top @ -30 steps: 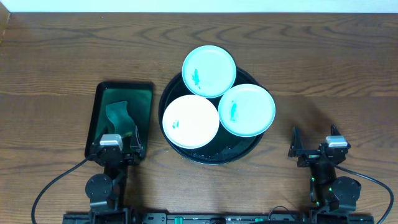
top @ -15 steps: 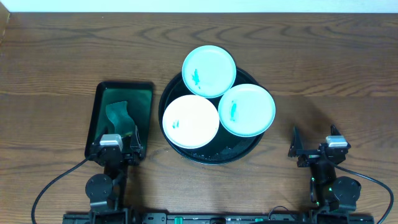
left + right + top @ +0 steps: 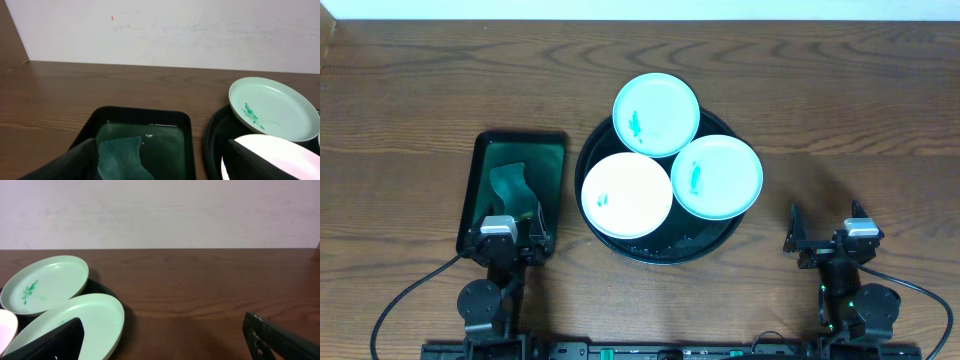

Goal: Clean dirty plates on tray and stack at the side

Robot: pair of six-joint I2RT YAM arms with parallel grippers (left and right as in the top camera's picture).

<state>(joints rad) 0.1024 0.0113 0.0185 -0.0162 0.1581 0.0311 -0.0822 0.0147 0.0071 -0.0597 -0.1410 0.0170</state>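
Judged from how things lie, the cleaning has not begun. All three plates sit on the round black tray (image 3: 672, 250) in the middle of the bench (image 3: 410, 90), crowded together with their rims touching or overlapping. The far plate (image 3: 656, 114) and the right-hand plate (image 3: 717, 177) both reach out past the tray's rim. Each of these two carries a plain green smear near its middle, while the near-left plate (image 3: 627, 195) shows only a few faint green specks. No plate stands on the bare wood to either side, so no stack has been started. Just left of the round tray lies a smaller rectangular tray (image 3: 473, 190) with a green inside, and in it a crumpled teal-green piece (image 3: 510, 185) that looks like a wiping cloth or sponge, untouched. The left tool (image 3: 508, 234) hangs over the near end of that rectangular tray, its fingers spread wide and holding nothing. The right tool (image 3: 826, 228) hangs over bare wood near the front edge, to the right of the round tray and clear of it, also spread apart and empty. Everything is left to do: taking up the wiper, cleaning each smeared plate, and piling all three beside the tray.
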